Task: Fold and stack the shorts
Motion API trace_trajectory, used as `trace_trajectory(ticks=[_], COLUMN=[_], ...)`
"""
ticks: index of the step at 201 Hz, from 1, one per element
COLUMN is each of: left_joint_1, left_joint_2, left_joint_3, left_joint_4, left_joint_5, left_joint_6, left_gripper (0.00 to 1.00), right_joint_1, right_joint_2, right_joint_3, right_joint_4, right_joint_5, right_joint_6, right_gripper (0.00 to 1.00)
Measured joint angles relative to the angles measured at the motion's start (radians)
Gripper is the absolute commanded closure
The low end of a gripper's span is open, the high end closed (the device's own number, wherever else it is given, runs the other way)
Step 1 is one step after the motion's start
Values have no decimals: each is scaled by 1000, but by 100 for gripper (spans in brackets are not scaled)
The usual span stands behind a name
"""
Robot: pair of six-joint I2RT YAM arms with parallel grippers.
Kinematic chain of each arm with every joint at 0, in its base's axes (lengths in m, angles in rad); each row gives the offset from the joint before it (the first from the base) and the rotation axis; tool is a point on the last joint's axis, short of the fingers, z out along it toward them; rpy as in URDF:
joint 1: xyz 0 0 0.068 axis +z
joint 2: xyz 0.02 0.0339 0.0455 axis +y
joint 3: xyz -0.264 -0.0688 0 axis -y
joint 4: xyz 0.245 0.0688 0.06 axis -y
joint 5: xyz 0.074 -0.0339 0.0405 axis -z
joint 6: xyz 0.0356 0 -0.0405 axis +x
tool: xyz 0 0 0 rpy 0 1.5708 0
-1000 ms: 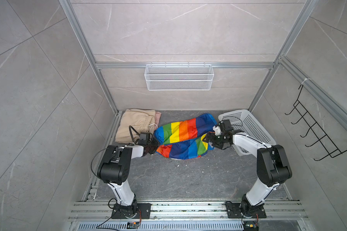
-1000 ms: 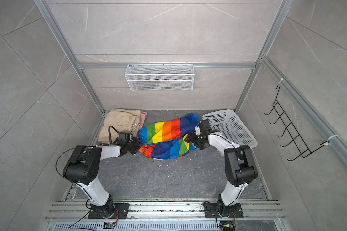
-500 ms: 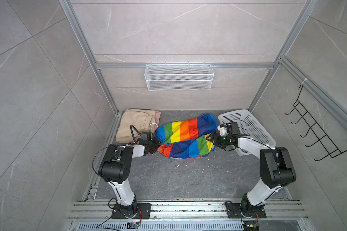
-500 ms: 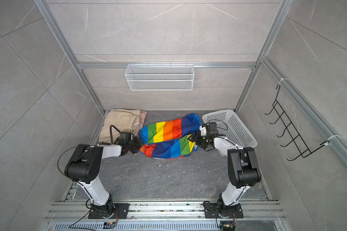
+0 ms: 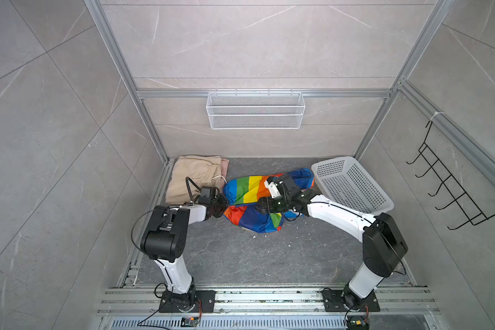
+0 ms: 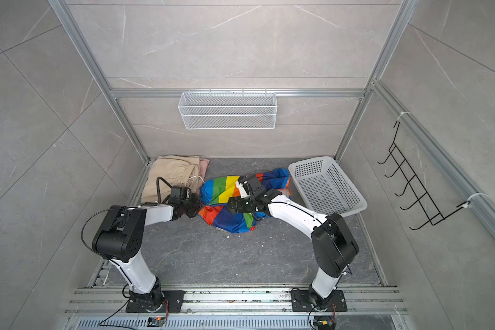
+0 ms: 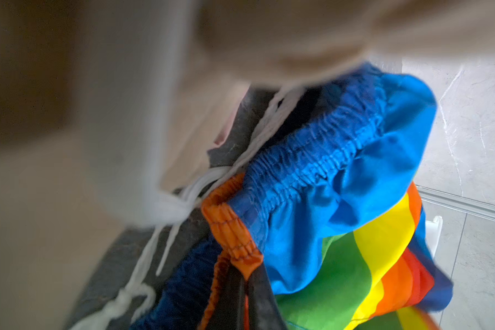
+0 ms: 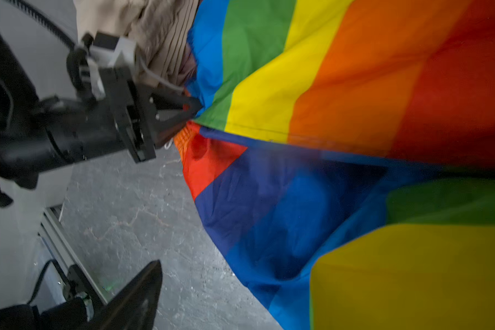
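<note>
Left hand (image 5: 224, 207) tight on waistband of rainbow-striped shorts (image 5: 249, 190) — right hand (image 5: 258, 207) wide open, empty, over them.

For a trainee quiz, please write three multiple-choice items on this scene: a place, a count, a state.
1. Where do the beige shorts lie?
A) far left corner
B) centre of the floor
C) near right corner
2. How many shorts lie in the plastic basket?
A) two
B) none
C) one
3. The left tool is:
A) wide open
B) shut on the rainbow shorts
C) shut on the beige shorts
Key: A, both top views show them there; B, only its perforated bottom shows; B, it pinches their waist edge.
</note>
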Motion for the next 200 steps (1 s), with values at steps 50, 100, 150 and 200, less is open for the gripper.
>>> trace_trajectory(ticks=[50, 100, 150, 200], left_joint_1=[0, 0, 0, 0], left_joint_2=[2, 12, 12, 11], left_joint_3=[6, 10, 10, 20], left_joint_4=[-11, -11, -12, -26], left_joint_5=[2, 3, 3, 4], left_joint_6=[10, 10, 13, 19], left_gripper=[100, 100, 100, 100], right_joint_1=[-193, -381, -378, -382], right_joint_2=[-292, -365, -252, -218], right_joint_3=[-308, -489, -530, -445], right_joint_4=[-39, 28, 183, 204], right_joint_5=[27, -60, -130, -130], right_joint_6=[-18, 19, 61, 58], right_gripper=[14, 17, 20, 28])
